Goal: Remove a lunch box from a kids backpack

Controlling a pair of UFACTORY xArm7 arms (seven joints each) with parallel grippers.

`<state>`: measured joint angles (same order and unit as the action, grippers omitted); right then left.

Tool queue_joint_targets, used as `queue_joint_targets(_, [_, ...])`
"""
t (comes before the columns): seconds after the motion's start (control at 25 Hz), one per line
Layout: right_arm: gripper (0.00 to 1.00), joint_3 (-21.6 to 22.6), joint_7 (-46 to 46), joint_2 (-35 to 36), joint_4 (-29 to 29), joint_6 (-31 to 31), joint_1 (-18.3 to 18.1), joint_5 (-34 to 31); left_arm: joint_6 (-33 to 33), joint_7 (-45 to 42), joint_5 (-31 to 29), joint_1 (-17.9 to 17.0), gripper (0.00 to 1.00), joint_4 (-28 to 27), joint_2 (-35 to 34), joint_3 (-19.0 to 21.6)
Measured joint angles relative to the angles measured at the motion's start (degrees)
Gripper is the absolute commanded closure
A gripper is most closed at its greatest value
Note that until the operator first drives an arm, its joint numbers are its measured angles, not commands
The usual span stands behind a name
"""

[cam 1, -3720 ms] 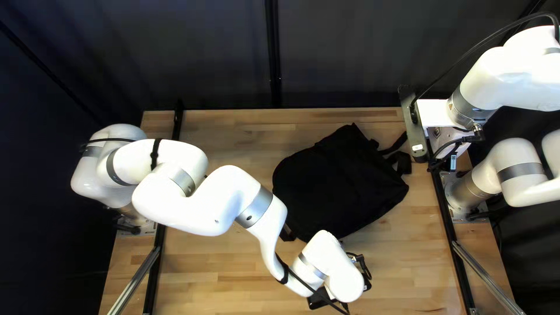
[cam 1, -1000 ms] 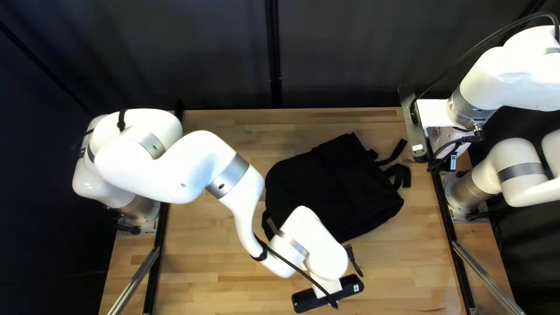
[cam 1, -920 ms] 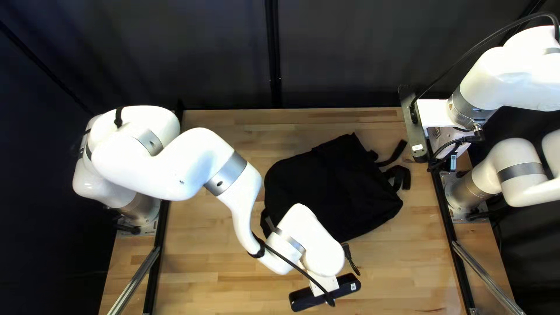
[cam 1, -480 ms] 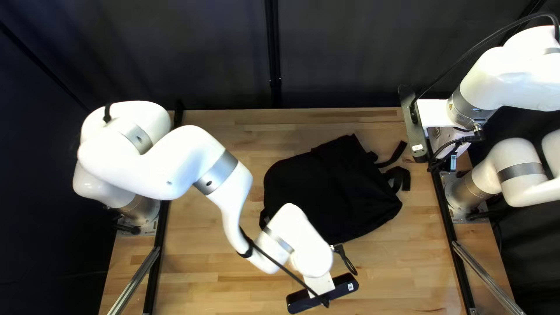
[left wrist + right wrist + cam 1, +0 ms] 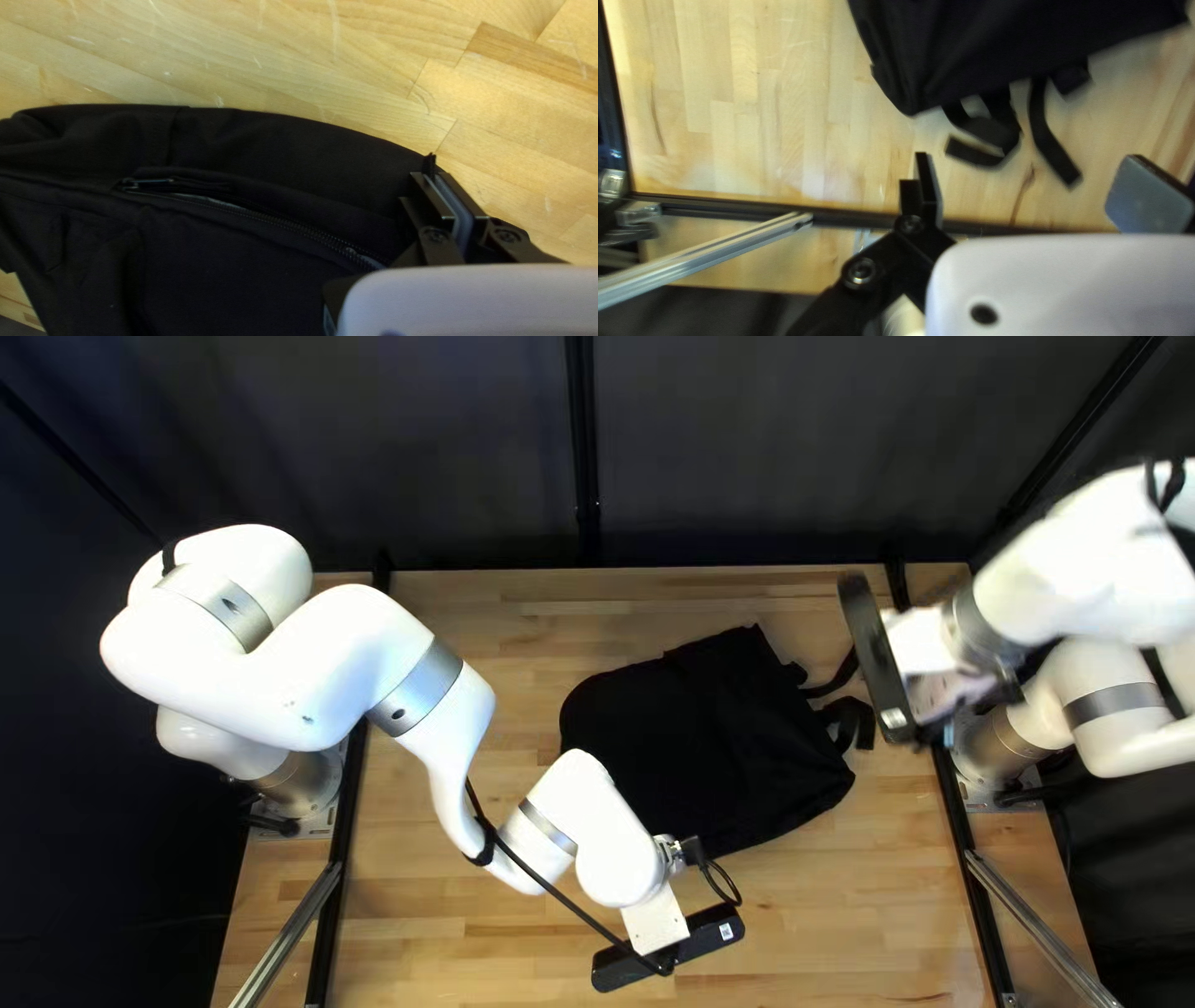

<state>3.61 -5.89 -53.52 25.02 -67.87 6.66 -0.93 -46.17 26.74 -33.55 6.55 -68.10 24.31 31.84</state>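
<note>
The black backpack lies on the worktop, right of its middle, with its straps toward the right edge. The left arm reaches across from the left edge, its wrist over the near side of the backpack. The left gripper has its fingers drawn nearly together at the rim of the backpack, pinching a bit of its black cloth, and a small tip of it sticks up past the fingertips. Beside it, the zip runs along the backpack, slightly parted, with a pull lying at its far end from the gripper. A pale sliver shows in the gap; I cannot tell what it is, nor where the lunch box is.

The right arm holds the right gripper over the worktop's right edge, near the straps. Its fingers stand wide apart and grip nothing. The backpack and its loose straps lie ahead of them, apart from the fingers; a black rail runs along the edge, and a metal bar slants beside the gripper.
</note>
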Motion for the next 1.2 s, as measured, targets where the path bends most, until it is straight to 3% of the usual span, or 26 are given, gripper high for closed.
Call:
queue_joint_targets(0.12, [0.0,1.1,-3.4,1.3,-3.5,7.7,3.3,0.1,1.7,-0.7,-0.5,0.1,1.0,0.9,-0.1,-0.2])
queue_joint_targets(0.24, [0.0,3.7,-4.9,7.3,-3.8,14.0,5.7,-0.3,3.2,-1.5,-1.1,0.1,1.0,1.5,-0.1,-0.5])
queue_joint_targets(0.4, [0.0,8.0,-3.6,14.5,-1.8,18.6,6.2,-2.3,4.1,-2.3,-1.4,0.2,1.0,2.1,-0.8,-0.7])
queue_joint_targets(0.68, [0.0,15.7,6.5,21.3,2.7,18.2,2.9,-6.5,5.0,-3.9,-2.0,0.0,1.0,3.0,-1.7,-0.9])
queue_joint_targets(1.2, [0.0,16.0,6.9,21.5,2.9,18.1,2.7,-6.7,6.4,-5.1,-1.5,0.7,1.0,5.2,-3.9,-0.9])
